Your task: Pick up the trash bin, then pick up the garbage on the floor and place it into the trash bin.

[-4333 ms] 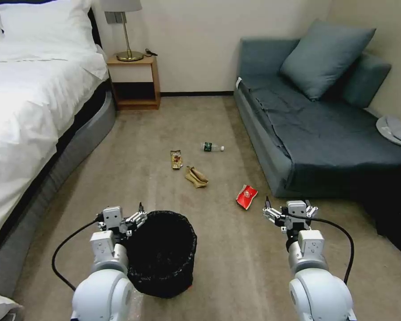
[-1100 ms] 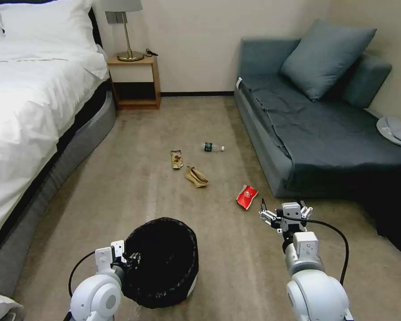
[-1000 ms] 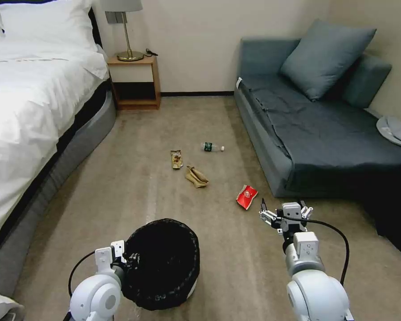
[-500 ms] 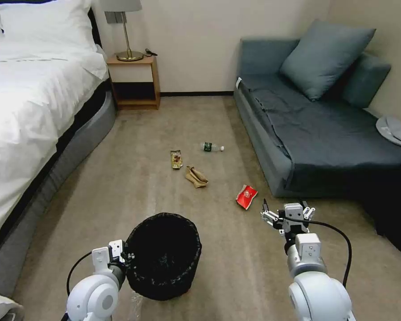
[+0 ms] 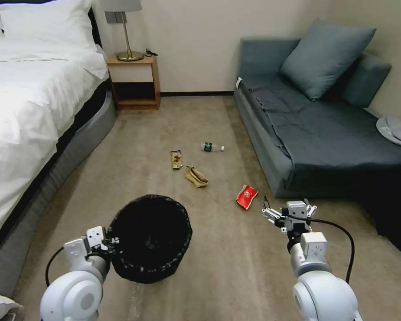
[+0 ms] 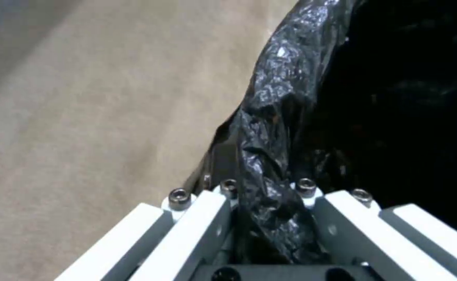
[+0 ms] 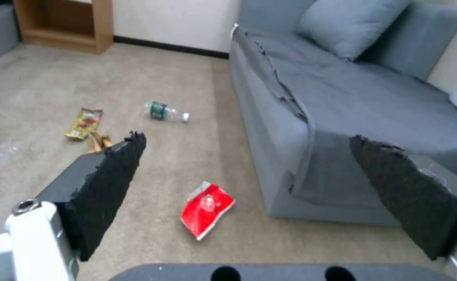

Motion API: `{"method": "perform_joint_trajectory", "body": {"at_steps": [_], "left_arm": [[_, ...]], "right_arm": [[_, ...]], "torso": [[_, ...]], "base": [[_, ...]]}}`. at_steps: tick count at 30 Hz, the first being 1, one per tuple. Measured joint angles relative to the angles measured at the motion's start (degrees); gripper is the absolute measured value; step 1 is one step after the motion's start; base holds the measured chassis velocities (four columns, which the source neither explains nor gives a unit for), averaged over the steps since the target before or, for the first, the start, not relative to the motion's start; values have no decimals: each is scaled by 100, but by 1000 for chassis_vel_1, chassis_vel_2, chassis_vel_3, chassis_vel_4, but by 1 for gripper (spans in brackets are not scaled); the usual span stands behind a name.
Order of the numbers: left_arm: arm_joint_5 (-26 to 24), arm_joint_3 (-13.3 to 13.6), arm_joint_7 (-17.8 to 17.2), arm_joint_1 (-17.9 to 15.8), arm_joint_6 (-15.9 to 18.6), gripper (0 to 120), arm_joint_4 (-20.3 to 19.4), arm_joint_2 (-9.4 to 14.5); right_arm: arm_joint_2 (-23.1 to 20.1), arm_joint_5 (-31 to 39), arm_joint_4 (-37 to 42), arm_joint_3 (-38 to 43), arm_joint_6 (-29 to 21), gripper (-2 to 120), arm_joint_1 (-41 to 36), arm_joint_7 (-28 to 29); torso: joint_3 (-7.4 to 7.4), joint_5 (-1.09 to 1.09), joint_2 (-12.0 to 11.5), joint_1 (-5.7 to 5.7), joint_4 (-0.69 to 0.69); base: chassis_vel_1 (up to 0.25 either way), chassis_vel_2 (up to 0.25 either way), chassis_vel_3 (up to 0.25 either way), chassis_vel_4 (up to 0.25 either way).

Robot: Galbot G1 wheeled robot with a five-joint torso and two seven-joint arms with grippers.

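Beige carpet floor [image 5: 133,147] runs between a white bed [image 5: 26,102] on the robot's left and a grey-blue sofa [image 5: 316,129] on its right, with a wooden nightstand [image 5: 136,82] and lamp [image 5: 124,31] against the far wall. Step in hand, by judgement: the first one, picking up the bin; it looks taken, not yet carried to the litter. Left gripper [image 5: 107,243] sits low and near on the left, clamped on the near-left rim of the bin [image 5: 149,238]; the left wrist view has the crinkled black liner [image 6: 270,156] pinched between the white jaws. Whether the bin's base is off the carpet cannot be told. Right gripper [image 5: 286,213] hangs low on the right, spread wide and empty, its dark pads [image 7: 109,183] well apart. Garbage count: four pieces, all on the carpet, none in the bin. One red packet [image 5: 247,196], lying just ahead and left of the right gripper and near the sofa's front corner. One crumpled tan paper [image 5: 197,176] farther out, mid-floor. One brown-yellow wrapper [image 5: 176,159] just beside the paper. One clear bottle [image 5: 212,146] on its side, farthest of the four. One bin, two grippers. Next move likely calls for the right arm to drop onto the red packet, the closest piece, pinching a flat, thin edge off short pile, while the left keeps the bin mouth up and within reach.
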Motion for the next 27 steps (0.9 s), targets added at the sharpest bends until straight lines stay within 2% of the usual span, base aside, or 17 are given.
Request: {"method": "perform_joint_trajectory", "body": {"at_steps": [5, 8, 9, 10, 12, 15, 21, 27], "left_arm": [[404, -147, -172, 33, -2, 3, -73, -67], [447, -152, -184, 24, -2, 3, -73, -61], [751, -258, -117, 34, -4, 3, -74, -45], [804, -319, -111, 44, -5, 3, -73, -34], [810, -371, -105, 44, -5, 3, -73, -29], [787, -440, -41, 33, -5, 3, -48, -76], [779, -371, -2, -22, -6, 3, 41, -176], [784, -353, 38, -55, -8, 3, 88, -265]], "right_arm": [[-108, 304, 43, 72, 262, 100, -78, 76], [-111, 335, 48, 86, 311, 100, -93, 96], [-112, 405, 57, 107, 438, 100, -111, 133], [-111, 437, 57, 103, 502, 100, -111, 141], [-103, 456, 41, 93, 594, 100, -110, 146], [-77, 462, -101, 70, 1023, 100, -74, 83], [-120, 509, -123, 37, 1169, 100, -82, -74], [-213, 666, -168, 28, 1444, 100, -25, -484]], "torso": [[0, 0, 0, 0, 3], [0, 0, 0, 0, 2], [0, -1, 0, 0, -1], [0, 2, 0, 0, 0], [0, 0, 0, 0, 2], [0, 0, 0, 0, 0], [0, -1, 0, 0, 0], [0, 0, 0, 0, 1]], "base": [[0, 0, 0, 0], [0, 0, 0, 0], [0, 0, 0, 0], [0, 0, 0, 0], [0, 0, 0, 0], [0, 0, 0, 0], [0, 0, 0, 0], [0, 0, 0, 0]]}}
